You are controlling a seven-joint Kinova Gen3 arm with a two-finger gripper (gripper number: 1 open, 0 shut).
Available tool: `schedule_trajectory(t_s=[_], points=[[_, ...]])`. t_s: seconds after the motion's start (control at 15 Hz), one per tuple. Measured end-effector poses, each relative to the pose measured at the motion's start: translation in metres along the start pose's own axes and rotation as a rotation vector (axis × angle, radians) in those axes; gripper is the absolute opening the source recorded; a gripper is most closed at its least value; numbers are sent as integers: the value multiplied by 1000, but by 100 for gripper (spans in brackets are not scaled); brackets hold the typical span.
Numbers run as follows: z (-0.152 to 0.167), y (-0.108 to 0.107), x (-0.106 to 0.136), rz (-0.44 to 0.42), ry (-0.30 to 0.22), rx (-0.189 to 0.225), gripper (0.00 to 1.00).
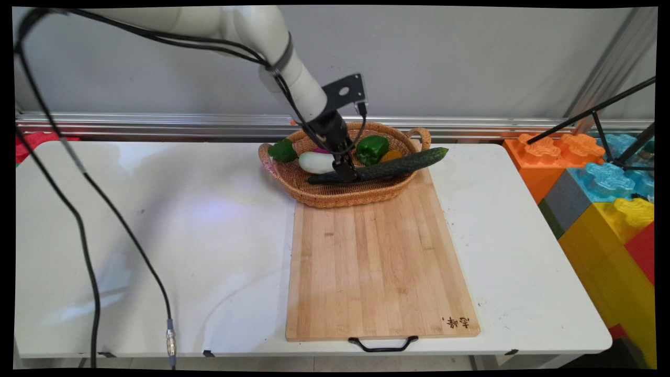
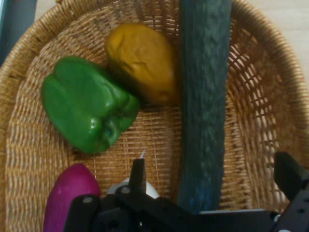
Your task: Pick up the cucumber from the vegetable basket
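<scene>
Cucumber [image 2: 203, 101] sits between my hand's [image 2: 212, 186] spread fingers in the basket [image 1: 335, 195], not clamped; cutting board [image 1: 377, 262] on worktop [image 1: 157, 235] bare.

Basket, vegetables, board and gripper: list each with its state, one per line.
gripper: open, astride the cucumber
cucumber: lying across the basket, tip past the rim
basket: upright, on the board's far end
green pepper: in the basket, beside the yellow vegetable
cutting board: flat, bare in front of the basket
</scene>
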Motion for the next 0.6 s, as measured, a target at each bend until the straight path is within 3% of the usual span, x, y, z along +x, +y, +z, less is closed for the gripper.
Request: schedule_trajectory(t_s=[0.6], points=[[43, -10, 4, 48, -15, -36, 100]])
